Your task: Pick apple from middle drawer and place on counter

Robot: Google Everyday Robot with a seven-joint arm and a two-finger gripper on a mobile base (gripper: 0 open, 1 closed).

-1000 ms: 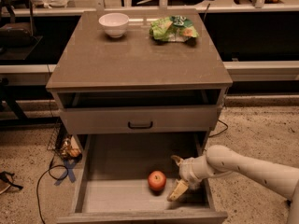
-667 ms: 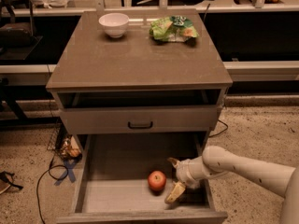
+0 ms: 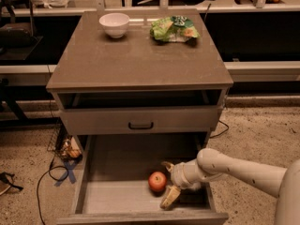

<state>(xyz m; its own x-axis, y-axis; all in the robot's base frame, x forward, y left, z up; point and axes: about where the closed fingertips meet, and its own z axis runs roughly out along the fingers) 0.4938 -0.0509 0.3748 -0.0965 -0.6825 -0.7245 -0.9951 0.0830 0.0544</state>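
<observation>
The red-orange apple [image 3: 157, 181] lies on the floor of the open middle drawer [image 3: 122, 198], right of centre near the front. My gripper [image 3: 168, 182] is down inside the drawer right beside the apple on its right. Its fingers [image 3: 170, 197] are spread open, one toward the back and one toward the front, with the apple just at their mouth and not held. The white arm [image 3: 234, 168] reaches in from the right. The counter [image 3: 136, 60] is the cabinet's grey-brown top above.
A white bowl [image 3: 114, 24] and a green-and-yellow snack bag [image 3: 174, 28] sit at the back of the counter. A shallower drawer front with a black handle [image 3: 140, 125] is above the open drawer. Cables and clutter [image 3: 65, 151] lie on the floor at left.
My gripper has moved left along the drawer floor, closer to the apple. The apple has not moved.
</observation>
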